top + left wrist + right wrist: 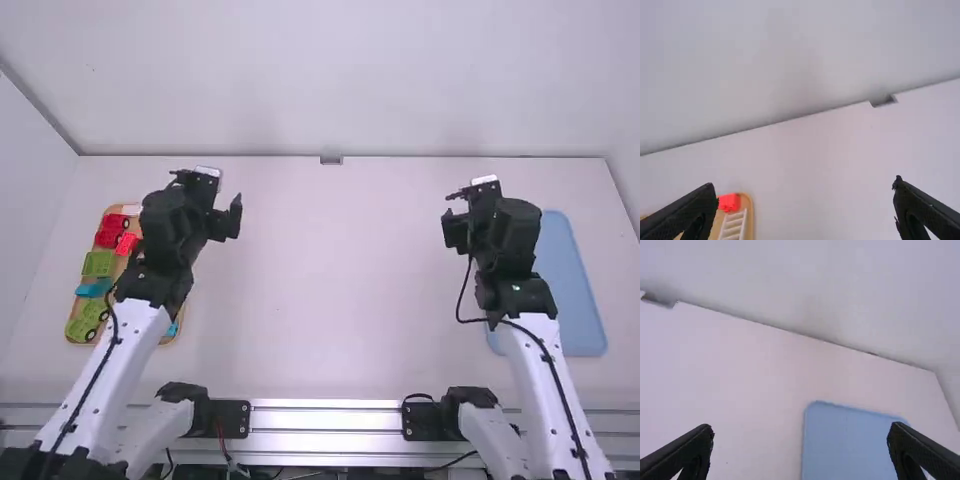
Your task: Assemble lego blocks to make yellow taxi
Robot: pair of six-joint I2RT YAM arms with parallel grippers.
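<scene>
Plastic blocks [99,264], smooth matt table [340,290]

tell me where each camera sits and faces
High view: above and behind, facing forward and down on the table; left arm, right arm show.
Left wrist view: left wrist, facing the far edge, tan tray; own fingers, open.
Right wrist view: right wrist, facing the far edge, blue tray; own fingers, open.
Both wrist views share that edge's grey piece.

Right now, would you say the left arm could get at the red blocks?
Probably yes: the left gripper is open and empty near the wooden tray, and nothing seems to lie over the red blocks.
</scene>
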